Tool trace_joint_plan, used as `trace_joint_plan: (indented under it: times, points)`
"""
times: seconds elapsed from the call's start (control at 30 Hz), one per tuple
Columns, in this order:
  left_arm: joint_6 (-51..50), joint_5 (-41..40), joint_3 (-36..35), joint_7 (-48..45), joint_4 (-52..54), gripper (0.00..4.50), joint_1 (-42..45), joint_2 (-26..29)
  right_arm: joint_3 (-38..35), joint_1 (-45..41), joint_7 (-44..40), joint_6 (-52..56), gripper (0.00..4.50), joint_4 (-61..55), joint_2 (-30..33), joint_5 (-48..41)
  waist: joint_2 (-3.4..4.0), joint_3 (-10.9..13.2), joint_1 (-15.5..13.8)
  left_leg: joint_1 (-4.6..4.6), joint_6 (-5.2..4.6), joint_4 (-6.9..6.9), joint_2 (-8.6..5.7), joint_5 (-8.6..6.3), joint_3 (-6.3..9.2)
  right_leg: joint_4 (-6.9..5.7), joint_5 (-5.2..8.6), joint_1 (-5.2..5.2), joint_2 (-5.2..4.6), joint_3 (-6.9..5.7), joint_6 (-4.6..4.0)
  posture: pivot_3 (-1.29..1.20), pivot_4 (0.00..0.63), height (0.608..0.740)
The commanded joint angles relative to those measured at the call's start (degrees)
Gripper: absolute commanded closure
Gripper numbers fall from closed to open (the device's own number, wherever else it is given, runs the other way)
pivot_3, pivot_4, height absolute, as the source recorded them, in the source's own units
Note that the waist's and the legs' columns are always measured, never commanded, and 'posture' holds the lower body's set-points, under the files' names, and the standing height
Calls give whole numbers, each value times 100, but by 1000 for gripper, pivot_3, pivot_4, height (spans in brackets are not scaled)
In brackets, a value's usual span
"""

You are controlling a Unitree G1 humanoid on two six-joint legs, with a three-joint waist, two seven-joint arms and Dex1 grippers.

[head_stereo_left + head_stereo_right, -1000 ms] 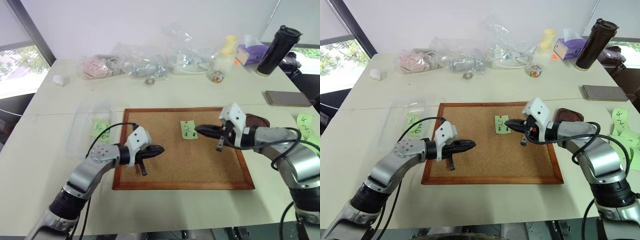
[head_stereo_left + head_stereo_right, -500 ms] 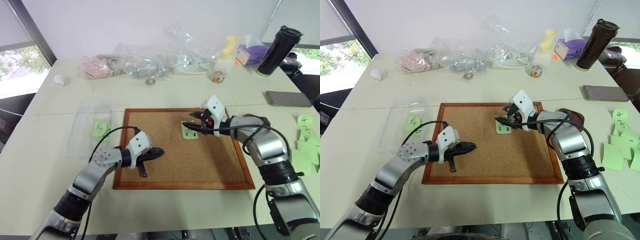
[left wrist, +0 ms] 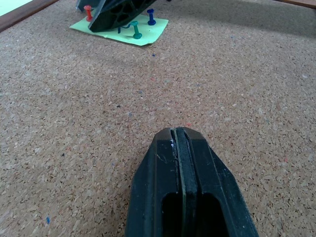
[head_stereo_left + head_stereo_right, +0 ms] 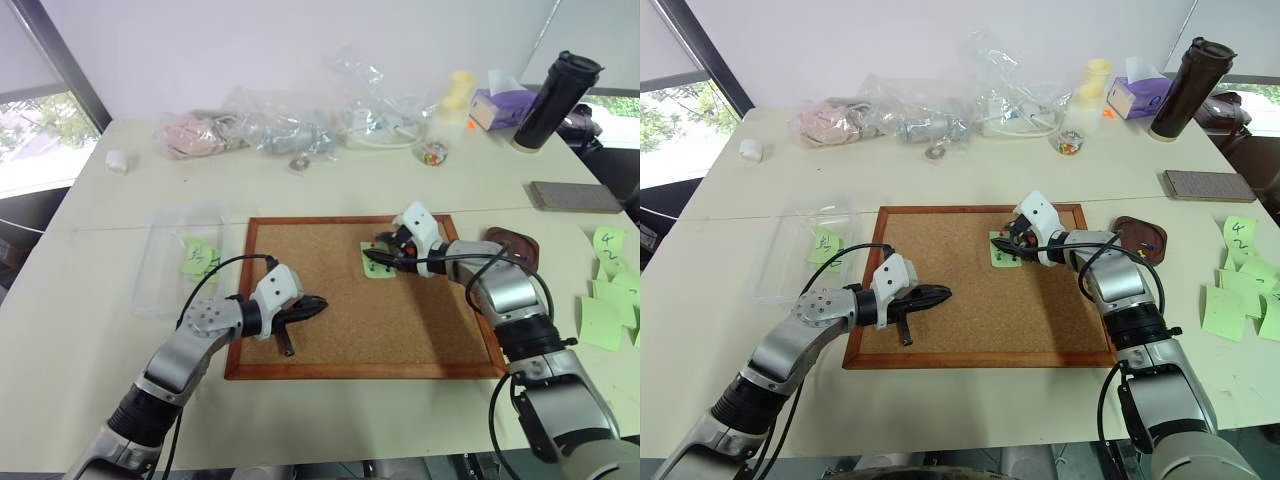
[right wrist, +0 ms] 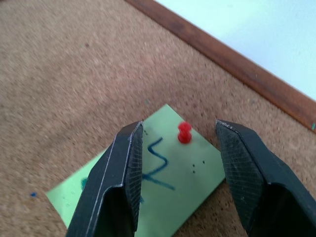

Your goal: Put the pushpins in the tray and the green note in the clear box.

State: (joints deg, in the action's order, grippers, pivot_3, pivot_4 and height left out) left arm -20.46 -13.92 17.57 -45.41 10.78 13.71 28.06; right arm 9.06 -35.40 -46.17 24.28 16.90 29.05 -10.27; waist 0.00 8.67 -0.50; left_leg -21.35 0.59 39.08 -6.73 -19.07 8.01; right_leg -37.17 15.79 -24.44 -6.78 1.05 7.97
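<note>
**Right gripper lined up on the red pin**

I have the right gripper [image 5: 180,170] with its jaws parted and empty, straddling the red pushpin [image 5: 184,133] that stands at one edge of the green note [image 5: 148,190] on the cork board [image 4: 330,330]. The left gripper [image 3: 178,143] is clenched on nothing, hovering low over bare cork. The tray [image 4: 1140,239] sits just off the board's right edge; the clear box [image 4: 180,262] lies to its left.

I judge the pin tiny, hard and slick, so I should pinch its waisted head and pull straight out. The note looks light and limp, but unlikely to lift with the red pin while the others hold it; take it by an edge.

The right wrist view shows the red pin centred between the fingers, which the head views blur. The left wrist view reveals blue and teal pins [image 3: 143,23] at the note's opposite edge.
</note>
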Motion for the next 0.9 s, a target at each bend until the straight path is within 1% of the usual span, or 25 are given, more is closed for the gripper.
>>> trace_joint_plan:
  times: [0.03,0.1,0.13,0.17,0.33,0.4,0.53,0.63,0.77,0.9]
  points:
    - [-86,192,-9,99,-47,4500,-96,20,-69,-162,-44,-169,2873,93,-56,67,0,0,0,0,0,0,0,0,0,0,0,0,0,0,0,0,150,740]
    - [-95,199,-14,112,-30,4500,-102,17,-89,-165,-65,-194,3837,107,-69,79,0,0,-2,0,0,0,0,0,0,0,0,0,0,0,0,0,150,740]
    - [-99,203,-14,116,-25,4500,-105,18,-94,-164,-72,-203,4238,105,-71,87,0,0,-1,0,0,0,0,0,0,0,0,0,0,0,0,0,150,740]
    - [-102,206,-14,119,-21,4500,-107,19,-99,-163,-78,-208,4441,104,-74,94,0,0,0,0,0,0,0,0,0,0,0,0,0,0,0,0,150,740]
    - [-263,242,60,59,23,4500,-135,71,-176,-107,-115,-245,4441,-130,15,110,0,0,0,0,0,0,0,0,0,0,0,0,0,0,0,0,150,740]
    - [-369,241,92,53,34,4500,-155,75,-340,-104,-105,-165,4441,-366,82,-4,0,0,-3,-1,0,-1,0,0,0,0,0,-1,0,0,0,0,150,740]
    - [-509,238,126,29,88,4500,-188,98,-742,-38,-54,290,4441,-1174,284,-329,1,0,-7,-4,0,-3,-1,0,0,0,0,-5,-1,0,0,0,150,740]
    - [-512,269,144,15,115,4500,-187,114,-1048,25,18,720,4441,-1666,320,-663,1,-1,-9,-2,0,-3,0,0,0,0,0,-3,0,0,0,0,150,740]
    - [-554,246,152,31,187,4500,-229,93,-2015,278,318,1331,4441,-2169,575,-1187,1,-1,-17,-2,0,-5,2,0,1,1,0,-3,-1,1,0,0,150,740]
    - [-561,246,162,50,211,4500,-239,65,-2887,780,722,1237,4441,-1637,1008,-1039,4,-3,-36,-1,-1,-6,1,-1,0,3,0,-1,-2,2,0,0,150,740]
